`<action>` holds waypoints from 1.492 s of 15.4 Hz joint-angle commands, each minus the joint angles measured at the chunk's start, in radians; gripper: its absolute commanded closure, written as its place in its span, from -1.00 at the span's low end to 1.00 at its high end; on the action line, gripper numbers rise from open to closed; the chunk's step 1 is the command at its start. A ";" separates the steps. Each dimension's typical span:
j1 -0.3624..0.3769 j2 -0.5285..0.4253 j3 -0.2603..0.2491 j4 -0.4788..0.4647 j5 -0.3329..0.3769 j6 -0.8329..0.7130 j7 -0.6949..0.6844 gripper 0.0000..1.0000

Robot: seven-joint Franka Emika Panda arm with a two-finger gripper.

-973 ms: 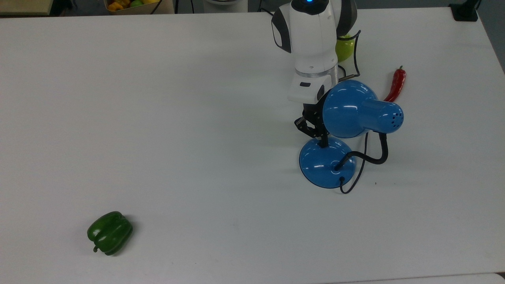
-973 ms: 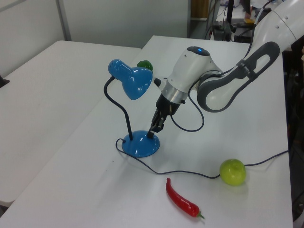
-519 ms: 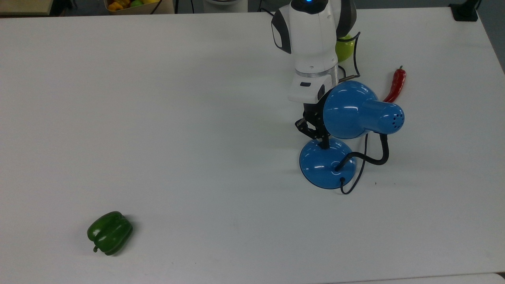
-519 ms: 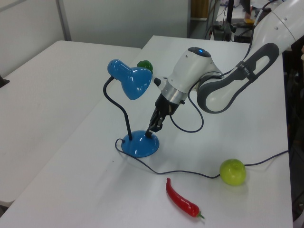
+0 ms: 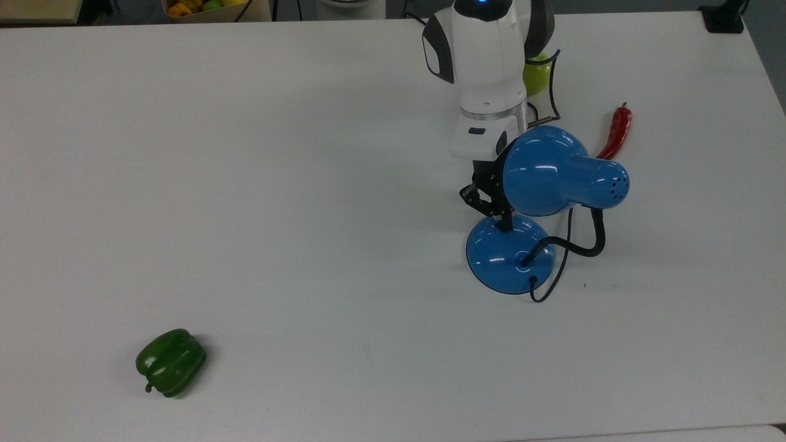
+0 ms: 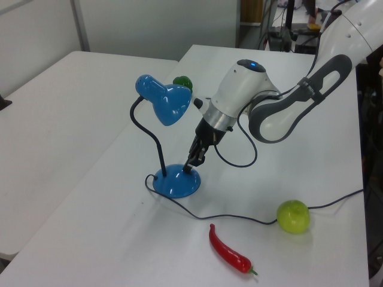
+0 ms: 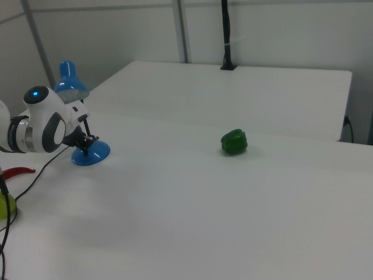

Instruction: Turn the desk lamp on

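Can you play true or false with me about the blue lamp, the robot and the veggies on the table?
1. The end effector is down at the lamp's round base. True.
2. The green pepper sits right beside the lamp. False: it lies far off, toward the top view's lower left.
3. A red chili lies on the table. True.
4. The lamp has fallen on its side. False: it stands upright on its base.
5. The chili is inside the lamp's shade. False: it lies on the table, apart from the lamp.
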 commanded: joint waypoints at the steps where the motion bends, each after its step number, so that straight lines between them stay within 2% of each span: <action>1: 0.009 0.021 -0.004 0.009 -0.020 0.028 0.023 1.00; 16: 0.009 0.030 -0.004 0.005 -0.040 0.059 0.023 1.00; 19: 0.007 -0.002 -0.004 -0.015 -0.038 0.048 0.024 1.00; 23: 0.001 -0.080 -0.004 -0.087 -0.037 0.017 0.024 1.00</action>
